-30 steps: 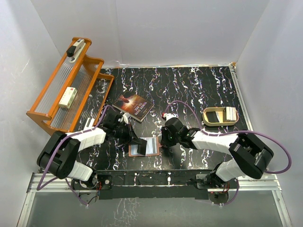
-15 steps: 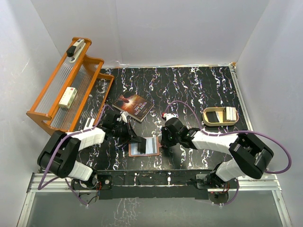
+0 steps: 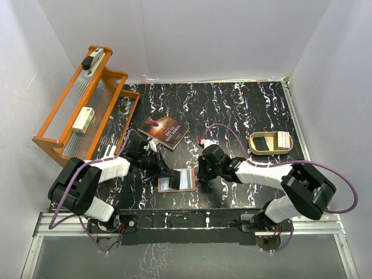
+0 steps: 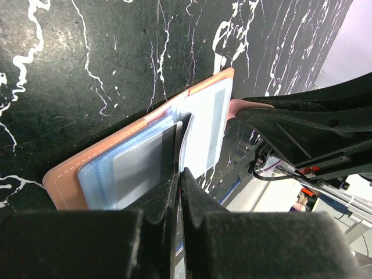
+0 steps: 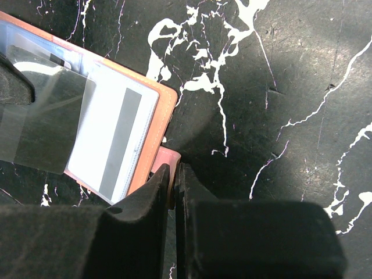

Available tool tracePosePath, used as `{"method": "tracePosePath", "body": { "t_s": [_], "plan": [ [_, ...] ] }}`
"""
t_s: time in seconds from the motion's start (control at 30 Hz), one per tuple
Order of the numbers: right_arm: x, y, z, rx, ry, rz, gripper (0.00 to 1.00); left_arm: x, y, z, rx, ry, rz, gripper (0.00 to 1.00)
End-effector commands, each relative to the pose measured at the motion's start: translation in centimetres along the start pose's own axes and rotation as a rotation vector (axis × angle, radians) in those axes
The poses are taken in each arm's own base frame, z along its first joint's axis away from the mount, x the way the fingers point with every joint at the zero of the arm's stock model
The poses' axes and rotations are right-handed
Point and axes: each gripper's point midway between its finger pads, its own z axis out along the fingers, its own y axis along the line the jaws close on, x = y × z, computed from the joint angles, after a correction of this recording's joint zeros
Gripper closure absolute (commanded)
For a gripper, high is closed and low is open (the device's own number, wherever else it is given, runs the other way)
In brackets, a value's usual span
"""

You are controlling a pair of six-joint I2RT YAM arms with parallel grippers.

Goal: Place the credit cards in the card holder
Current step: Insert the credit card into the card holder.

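Where the two arms meet at the lower centre of the overhead view, the reddish-brown card holder lies open and flat on the black marbled table. Its long axis runs left to right across the frame, tilted slightly up at the right end. The snap tab points right, toward the right gripper, whose jaws are closed on it. The left gripper is likewise closed, pinching one clear sleeve of the holder and lifting it off the stack. A pale credit card with a grey stripe along its length sits in the sleeve on the tab side; in the right wrist view its long axis runs from upper right to lower left. A dark paperback book lies above the holder, and a beige tin lies well apart at right.
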Motion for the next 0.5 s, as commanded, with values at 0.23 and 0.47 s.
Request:
{"method": "tracePosePath", "body": {
  "t_s": [0.23, 0.47],
  "plan": [
    [-2.1, 1.5, -0.2, -0.033, -0.064, 0.057, 1.0, 0.5, 0.7, 0.9, 0.03, 0.002, -0.041, 1.0],
    [-1.4, 1.9, -0.3, -0.069, -0.064, 0.116, 1.0, -0.2, 1.1, 1.1, 0.02, -0.034, -0.031, 1.0]
  ]
}}
